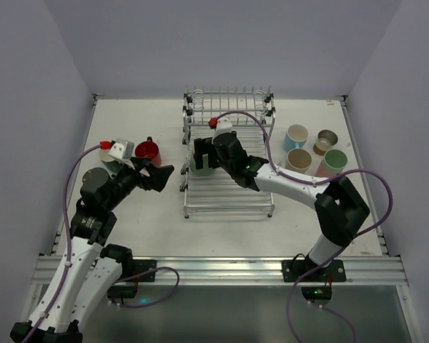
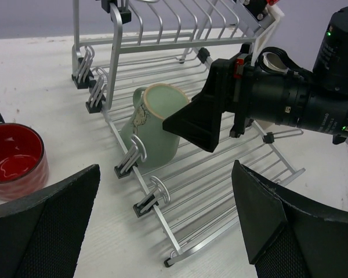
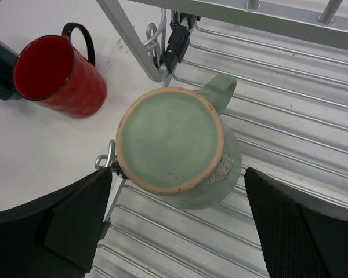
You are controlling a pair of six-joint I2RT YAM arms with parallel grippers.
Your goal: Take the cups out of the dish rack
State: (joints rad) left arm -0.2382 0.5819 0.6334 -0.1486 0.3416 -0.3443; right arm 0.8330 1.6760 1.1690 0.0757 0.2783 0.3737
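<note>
The dish rack (image 1: 229, 201) stands mid-surface (image 1: 150, 221), one mug (image 3: 171, 142) upside down at its lower tray's left edge. Another mug (image 1: 147, 151) stands on the surface to its left; several cups (image 1: 297, 136) cluster to its right.

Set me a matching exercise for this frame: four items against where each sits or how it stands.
1. green mug
2. red mug
3. light blue cup
4. right tool

a. on the table, right of the dish rack
b. open, above a mug
c. on the rack
d. on the table, left of the rack

Pairs: 1-c, 2-d, 3-a, 4-b
</note>
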